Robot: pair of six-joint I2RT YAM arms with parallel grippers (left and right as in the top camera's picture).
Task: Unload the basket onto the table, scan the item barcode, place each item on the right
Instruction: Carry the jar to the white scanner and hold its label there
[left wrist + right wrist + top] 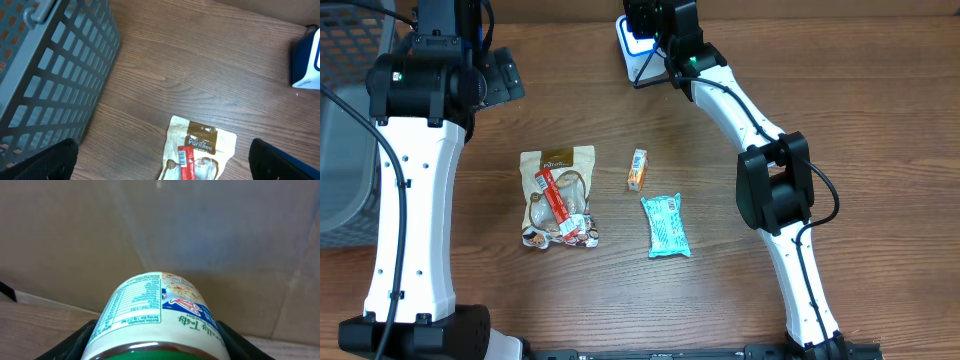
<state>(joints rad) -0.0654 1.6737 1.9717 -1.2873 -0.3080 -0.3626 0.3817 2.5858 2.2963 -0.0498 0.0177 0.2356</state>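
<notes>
Your right gripper (156, 347) is clamped on a labelled jar (165, 330), held by the scanner (628, 38) at the table's (570, 110) far edge (left gripper (162, 167) hangs wide open, empty), and with the nutrition panel (132, 307) uppermost, the unseen barcode may face away and fail to read.

A robotics laboratory bench arranged as a mock shop checkout is being shown. A left arm (415, 200) and a right arm (775, 190) are being carried on a wood-grain table (580, 300). A barcode scanner (628, 40) is being kept at 12 o'clock and a grey mesh basket (340, 190) at 9 o'clock. At centre are packaged snacks: a brown pouch (557, 195), an orange packet (637, 169) and a teal wrapper (665, 225).
</notes>
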